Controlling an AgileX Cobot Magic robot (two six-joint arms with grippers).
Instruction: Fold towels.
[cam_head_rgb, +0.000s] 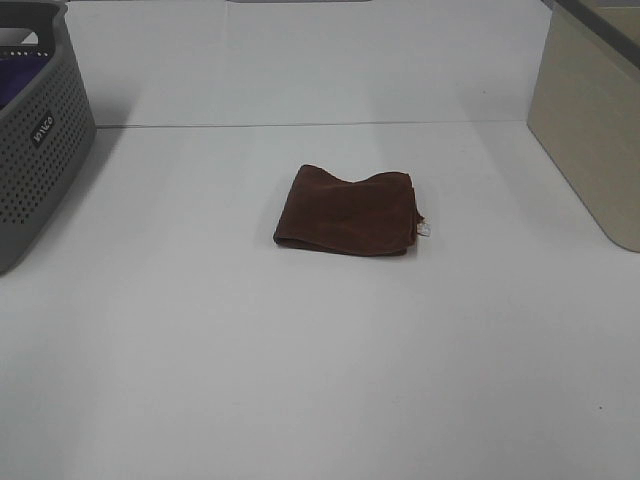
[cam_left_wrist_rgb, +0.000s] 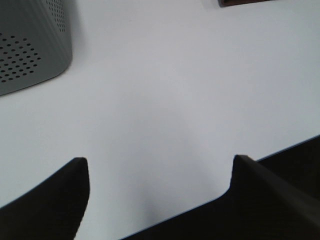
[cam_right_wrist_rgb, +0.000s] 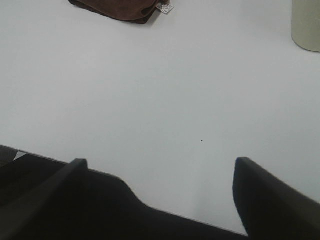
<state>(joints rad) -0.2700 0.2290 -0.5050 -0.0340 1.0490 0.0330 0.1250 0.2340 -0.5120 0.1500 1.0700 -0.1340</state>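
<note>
Lying folded mid-table, towel (cam_head_rgb: 347, 211) well apart from both spread, empty fingers (cam_left_wrist_rgb: 75, 175) (cam_right_wrist_rgb: 250, 175).

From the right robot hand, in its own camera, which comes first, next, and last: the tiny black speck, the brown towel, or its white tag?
1. Black speck, on the bare table just ahead.
2. White tag, at the towel's corner.
3. Brown towel; tag and towel are nearly tied.

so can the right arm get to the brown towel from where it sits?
Probably yes: bare white table lies between the open right gripper and the folded towel; nothing blocks the way.
</note>
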